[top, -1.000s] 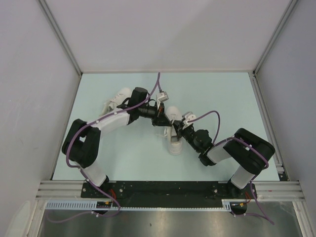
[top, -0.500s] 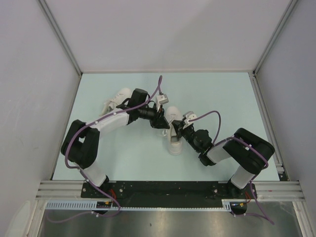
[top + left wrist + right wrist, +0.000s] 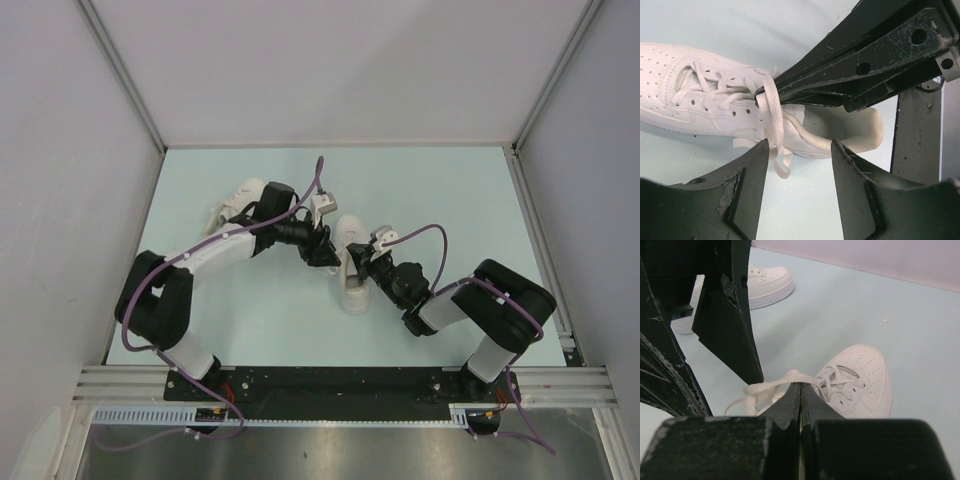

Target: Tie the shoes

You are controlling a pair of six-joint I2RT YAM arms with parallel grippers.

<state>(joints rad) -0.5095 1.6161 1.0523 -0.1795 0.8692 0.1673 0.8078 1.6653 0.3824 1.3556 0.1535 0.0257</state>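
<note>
One white shoe (image 3: pixel 350 230) lies mid-table, seen side-on in the left wrist view as shoe (image 3: pixel 700 102) and toe-on in the right wrist view as shoe (image 3: pixel 862 380). My right gripper (image 3: pixel 801 385) is shut on a loop of its white lace (image 3: pixel 767 388), just above the tongue. In the left wrist view the right gripper (image 3: pixel 762 97) pinches the lace (image 3: pixel 772 125), whose ends hang down. My left gripper (image 3: pixel 800 147) stands open beside the shoe, nothing between its fingers, the lace's loose end by its left finger (image 3: pixel 752 185). The second shoe (image 3: pixel 232 203) sits at the back left.
The second shoe (image 3: pixel 767 285) lies behind the left arm, partly hidden by the left gripper's fingers (image 3: pixel 730 320). Both arms (image 3: pixel 215 250) meet over the middle shoe. Grey walls (image 3: pixel 60 200) enclose the pale blue table (image 3: pixel 450 190) on three sides.
My left gripper has gone from shut to open, letting go of the lace, and its arm has shifted slightly. The right gripper has stayed shut on the lace in the same place.
</note>
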